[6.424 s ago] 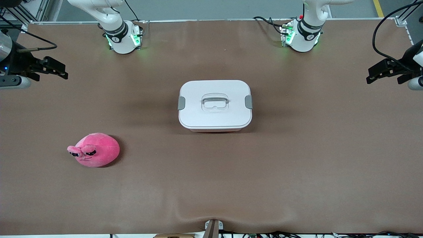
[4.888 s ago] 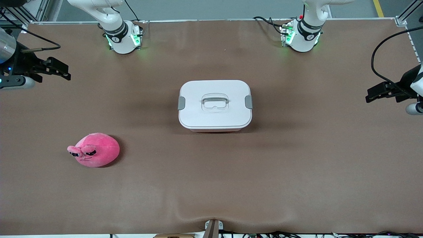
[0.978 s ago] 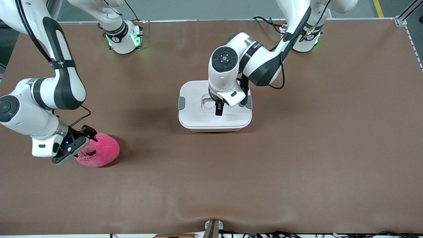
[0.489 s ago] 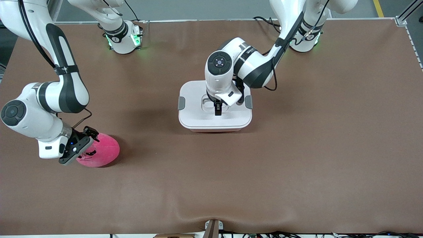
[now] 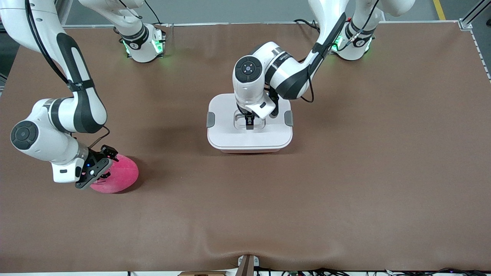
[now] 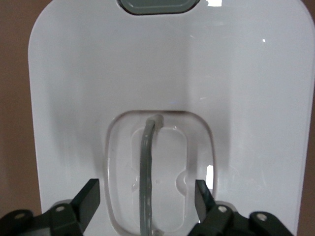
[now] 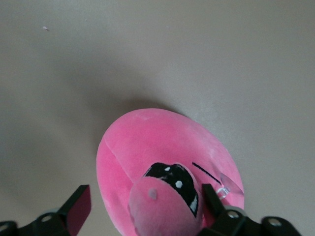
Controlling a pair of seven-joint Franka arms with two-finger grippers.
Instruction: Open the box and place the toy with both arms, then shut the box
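Observation:
The box (image 5: 226,134) stands shut mid-table, its white lid (image 6: 256,98) bearing grey side clips (image 5: 210,119) and a recessed handle (image 6: 146,162). My left gripper (image 5: 248,123) is just over the handle recess. In the left wrist view it (image 6: 146,199) is open, its fingertips (image 6: 89,196) standing either side of the grey handle without touching it. The pink plush toy (image 5: 122,174) lies toward the right arm's end, nearer the camera than the box. My right gripper (image 5: 99,170) is low over its eyes. It (image 7: 146,204) is open, straddling one bulging eye (image 7: 165,206).
The brown table cover (image 5: 345,184) spreads wide around both things. The arms' bases (image 5: 144,46) stand along the table's edge farthest from the camera. A small bracket (image 5: 247,264) sits at the table's near edge.
Both arms came in from the table's ends. Over the last second my left gripper shifted over the lid onto the handle recess, and my right gripper settled lower over the toy.

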